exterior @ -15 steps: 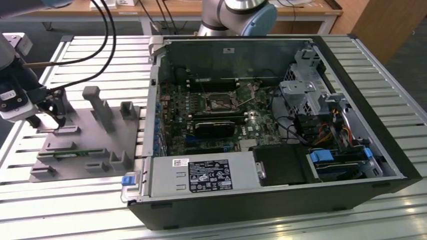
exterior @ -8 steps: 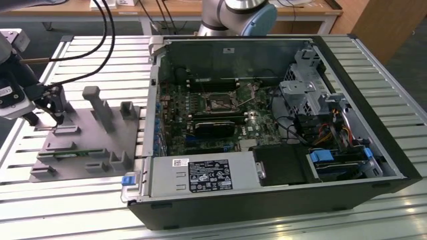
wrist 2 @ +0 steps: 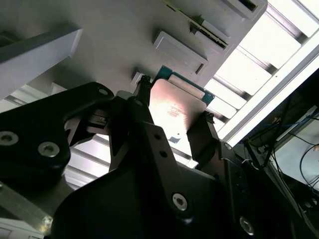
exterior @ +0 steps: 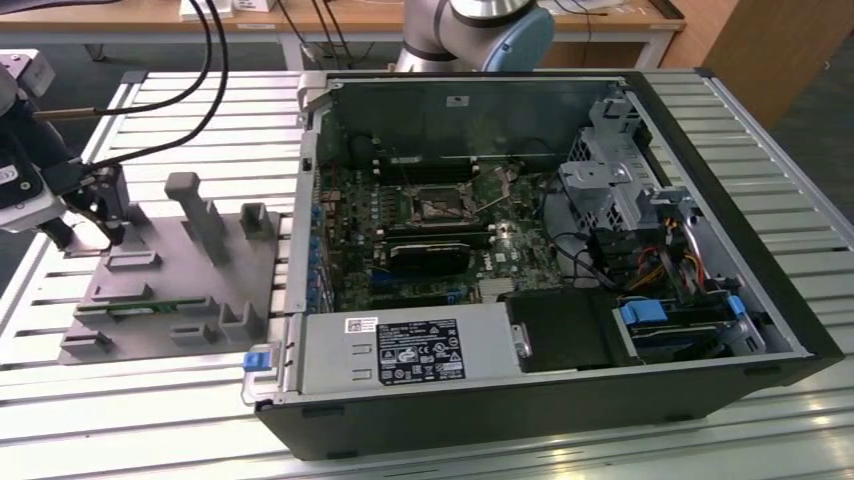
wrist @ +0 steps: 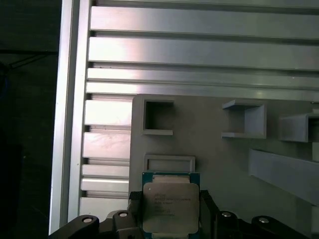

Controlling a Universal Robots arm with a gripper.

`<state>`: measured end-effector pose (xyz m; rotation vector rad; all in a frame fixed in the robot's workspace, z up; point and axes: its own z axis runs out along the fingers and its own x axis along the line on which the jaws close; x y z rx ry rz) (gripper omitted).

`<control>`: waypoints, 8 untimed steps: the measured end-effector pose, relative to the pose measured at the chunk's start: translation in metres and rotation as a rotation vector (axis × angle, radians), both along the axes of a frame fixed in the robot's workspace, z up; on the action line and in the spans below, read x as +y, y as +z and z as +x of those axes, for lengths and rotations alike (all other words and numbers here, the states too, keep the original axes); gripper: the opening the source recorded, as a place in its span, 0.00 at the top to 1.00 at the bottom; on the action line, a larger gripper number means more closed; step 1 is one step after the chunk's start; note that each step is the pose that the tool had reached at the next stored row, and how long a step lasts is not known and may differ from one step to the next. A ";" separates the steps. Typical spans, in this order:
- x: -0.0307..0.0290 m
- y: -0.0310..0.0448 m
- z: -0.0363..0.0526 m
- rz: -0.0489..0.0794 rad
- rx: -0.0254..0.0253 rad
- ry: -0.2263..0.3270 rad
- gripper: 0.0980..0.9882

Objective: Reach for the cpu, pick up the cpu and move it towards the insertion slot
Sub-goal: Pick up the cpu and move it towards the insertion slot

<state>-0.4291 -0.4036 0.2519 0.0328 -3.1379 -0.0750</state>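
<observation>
Pincer [exterior: 87, 238]: closed onto the cpu [wrist: 171, 206], fingers [wrist: 134, 206] against two opposite edges.
Cpu: at the grey fixture plate [exterior: 174, 290], by the table [exterior: 107, 410] edge on the exterior view's left; I couldn't tell whether it was lifted.
Insertion slot [exterior: 438, 205]: inside the open computer case [exterior: 534, 400], well apart.
Risk: with only thin edges gripped, a tilt or jolt might drop it.

The arm's base joint [exterior: 481, 25] stands at the far edge of the exterior view. Its wrist [exterior: 24, 150] hangs at the exterior view's left with the hand [exterior: 87, 235] pointing downward. The 2 dark fingers [wrist 2: 147, 119] press against opposite edges of the cpu [wrist: 170, 206], clamping it between them.
</observation>
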 end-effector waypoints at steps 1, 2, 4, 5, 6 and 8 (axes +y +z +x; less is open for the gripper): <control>0.0000 0.0001 0.0000 0.000 0.0001 0.000 0.50; 0.0000 0.0002 0.0000 0.000 0.0002 0.000 0.50; 0.0000 0.0007 -0.0001 0.000 0.0005 0.000 0.50; 0.0000 0.0017 -0.0001 0.000 0.0008 0.000 0.50; 0.0000 0.0031 -0.0001 0.000 0.0005 0.000 0.50; 0.0000 0.0066 -0.0001 0.000 0.0004 0.000 0.50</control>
